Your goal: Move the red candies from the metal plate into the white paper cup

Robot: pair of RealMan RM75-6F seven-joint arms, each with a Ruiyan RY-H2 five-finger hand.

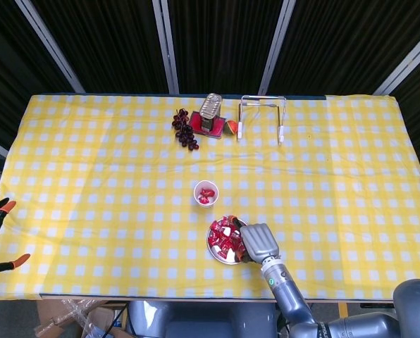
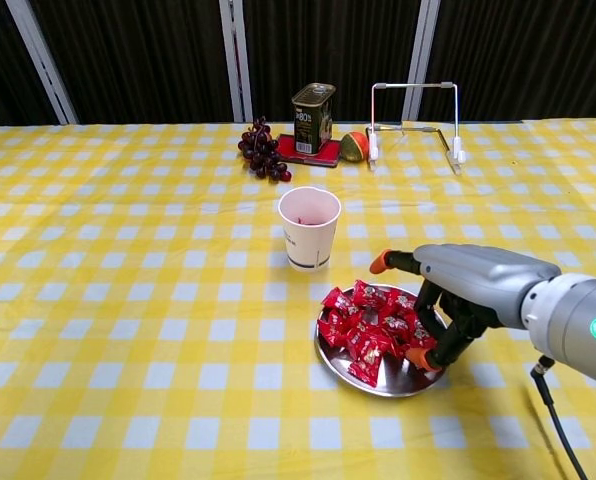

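Reaching over the metal plate (image 2: 330, 360), right robot hand (image 2: 458, 290), fingers apart among red candies (image 2: 373, 325); white paper cup (image 2: 309, 227) nearby

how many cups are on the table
1. The white paper cup stands near the table's middle, just behind and left of the metal plate, with red candy visible inside in the head view. Nothing seems to hide another cup.

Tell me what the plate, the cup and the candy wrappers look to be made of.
Plate: likely polished metal, judging by its silvery, reflective rim.
Cup: looks like matte white paper, with a thin rolled lip and small print near the base.
Candy wrappers: probably glossy red foil or plastic film, since they are crinkled and catch the light.
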